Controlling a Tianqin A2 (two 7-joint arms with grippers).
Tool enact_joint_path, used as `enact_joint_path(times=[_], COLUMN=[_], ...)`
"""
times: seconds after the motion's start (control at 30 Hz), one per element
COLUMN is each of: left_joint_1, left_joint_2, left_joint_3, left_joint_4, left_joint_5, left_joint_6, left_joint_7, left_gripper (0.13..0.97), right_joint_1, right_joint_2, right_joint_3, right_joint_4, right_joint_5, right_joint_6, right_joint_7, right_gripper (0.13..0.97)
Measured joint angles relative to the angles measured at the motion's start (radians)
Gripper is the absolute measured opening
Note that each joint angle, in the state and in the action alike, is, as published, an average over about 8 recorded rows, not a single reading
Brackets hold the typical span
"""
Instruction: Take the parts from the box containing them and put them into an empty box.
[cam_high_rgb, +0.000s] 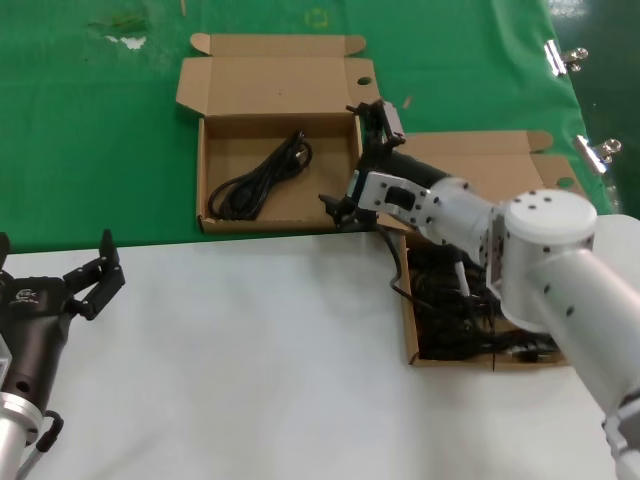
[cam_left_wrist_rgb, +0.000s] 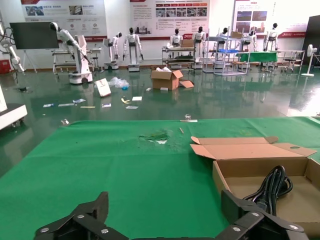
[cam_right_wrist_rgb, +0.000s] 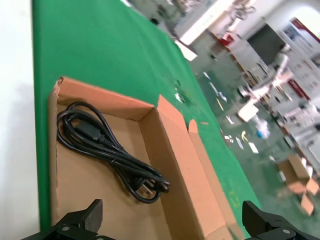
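Two brown cardboard boxes stand open. The far-left box (cam_high_rgb: 275, 88) holds one looped black cable (cam_high_rgb: 262, 178). The right box (cam_high_rgb: 409, 322) holds a heap of black cables (cam_high_rgb: 445, 305), partly hidden by my right arm. My right gripper (cam_high_rgb: 361, 160) hangs open and empty over the left box's right wall. The right wrist view shows that gripper (cam_right_wrist_rgb: 172, 220) above the cable (cam_right_wrist_rgb: 107, 150) and the box wall (cam_right_wrist_rgb: 172, 150). My left gripper (cam_high_rgb: 95, 275) rests open and empty over the white table at lower left, and its wrist view (cam_left_wrist_rgb: 165, 210) shows the left box (cam_left_wrist_rgb: 250, 167) and cable (cam_left_wrist_rgb: 273, 184) ahead.
A green mat (cam_high_rgb: 100, 120) covers the far half of the table, and the near half is white (cam_high_rgb: 250, 370). Two metal clips (cam_high_rgb: 563, 57) (cam_high_rgb: 598, 150) lie near the mat's right edge. Small scraps (cam_high_rgb: 128, 40) lie on the mat at far left.
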Motion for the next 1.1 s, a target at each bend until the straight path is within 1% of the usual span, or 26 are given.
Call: enact_joint_path(times=[0.23, 0.27, 0.53, 0.83, 1.1], left_joint_1=[0.0, 0.0, 0.0, 0.0, 0.0], left_joint_2=[0.0, 0.0, 0.0, 0.0, 0.0], left_joint_3=[0.0, 0.0, 0.0, 0.0, 0.0], left_joint_4=[0.0, 0.0, 0.0, 0.0, 0.0], left_joint_5=[0.0, 0.0, 0.0, 0.0, 0.0], left_joint_6=[0.0, 0.0, 0.0, 0.0, 0.0], left_joint_7=[0.0, 0.0, 0.0, 0.0, 0.0], left_gripper=[0.819, 0.819, 0.925, 0.965, 0.965], right_joint_1=[-0.124, -0.142, -0.283, -0.441, -0.581], right_joint_2=[0.022, 0.025, 0.05, 0.078, 0.102], right_joint_3=[0.057, 0.066, 0.131, 0.204, 0.269], right_joint_4=[0.149, 0.17, 0.338, 0.526, 0.695], right_joint_5=[-0.017, -0.019, -0.039, -0.06, -0.079], right_joint_6=[0.051, 0.058, 0.116, 0.18, 0.237], right_joint_7=[0.142, 0.162, 0.324, 0.503, 0.664], right_gripper=[0.966, 0.966, 0.966, 0.966, 0.966])
